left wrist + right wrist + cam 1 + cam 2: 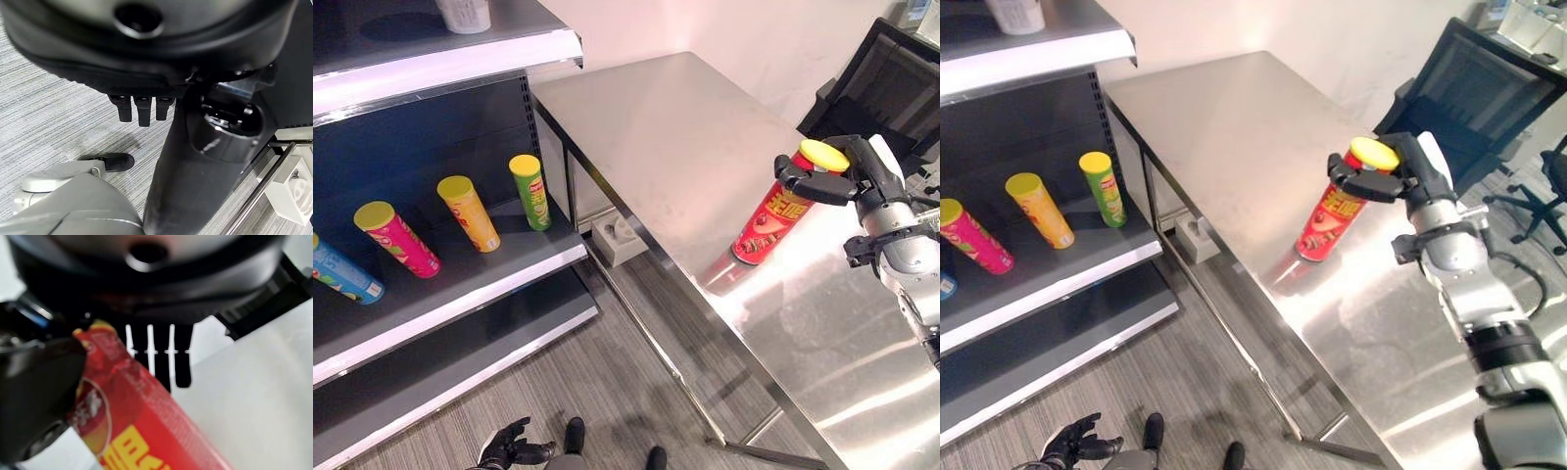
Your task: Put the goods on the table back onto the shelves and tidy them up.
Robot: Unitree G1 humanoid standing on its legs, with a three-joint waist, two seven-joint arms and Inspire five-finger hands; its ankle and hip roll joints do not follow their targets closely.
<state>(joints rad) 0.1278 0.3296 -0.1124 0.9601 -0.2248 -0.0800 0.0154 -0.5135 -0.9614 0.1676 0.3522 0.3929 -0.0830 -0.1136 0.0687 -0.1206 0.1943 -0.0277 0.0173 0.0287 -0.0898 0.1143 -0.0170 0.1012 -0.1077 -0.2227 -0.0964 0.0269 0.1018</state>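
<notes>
The right hand (pixel 1400 176) was closed around the upper end of the red can (pixel 1328 223), thumb on one side and fingers (pixel 161 357) on the other, just below its yellow lid (pixel 1374 153). The can hung tilted from that grip, its base down and away from the hand, touching or just above the steel bench (pixel 675 147); which of the two I could not tell. The left hand (pixel 509 446) hung low near the floor, well apart from the can, fingers loosely curled and holding nothing.

The can looked like a light, stiff cardboard tube with a smooth, glossy wrap, so it would likely slip if gripped weakly and dent if squeezed hard. A hold nearer its middle would probably steady it better than one near the lid, which might pop off.

Far to the left of the right hand, the shelf (pixel 460 294) carried four similar cans: green can (pixel 530 192), orange can (pixel 470 213), pink can (pixel 397 239) and blue can (pixel 344 274).
</notes>
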